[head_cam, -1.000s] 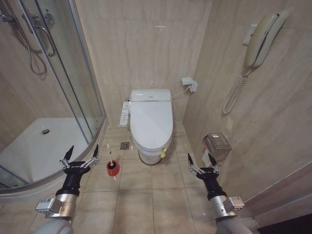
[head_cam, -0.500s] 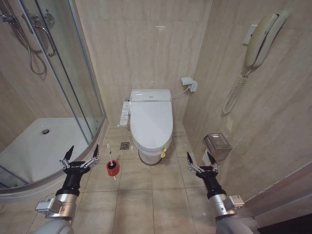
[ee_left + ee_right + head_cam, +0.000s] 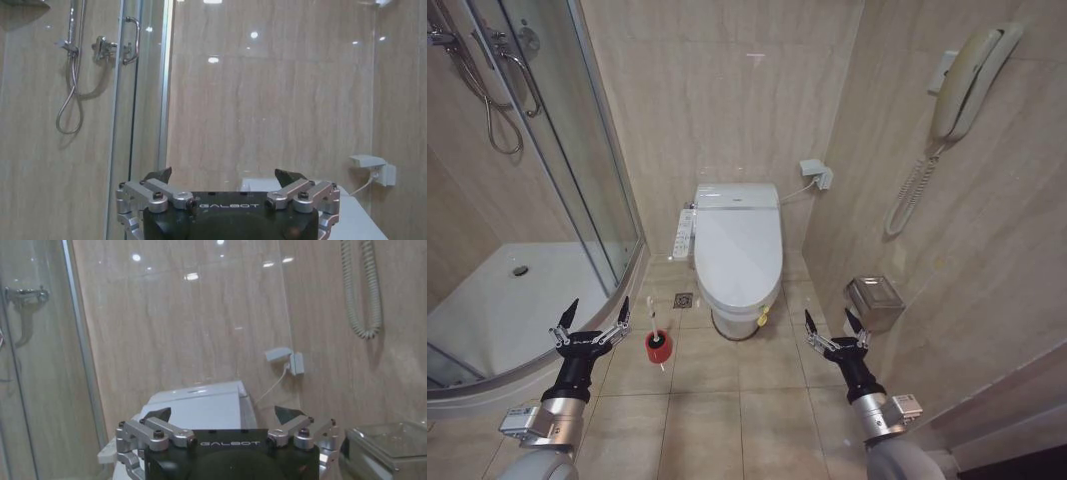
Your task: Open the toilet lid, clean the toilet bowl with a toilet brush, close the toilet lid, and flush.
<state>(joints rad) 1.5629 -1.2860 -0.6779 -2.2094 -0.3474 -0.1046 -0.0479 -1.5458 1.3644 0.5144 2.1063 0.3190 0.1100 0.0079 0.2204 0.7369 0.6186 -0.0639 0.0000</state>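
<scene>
Toilet lid (image 3: 739,248) down over toilet bowl (image 3: 732,312), centred against back wall; toilet brush (image 3: 655,328) parked in red holder cup (image 3: 659,347) alongside. Left gripper (image 3: 591,318) and right gripper (image 3: 832,327) poised short, jaws spread, empty, seemingly ready for approach.

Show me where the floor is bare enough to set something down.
Bare tile lies between the left gripper and right gripper, in front of the toilet bowl. Another patch borders the toilet-paper holder. It is crowded by the toilet brush, beside the shower base.
</scene>
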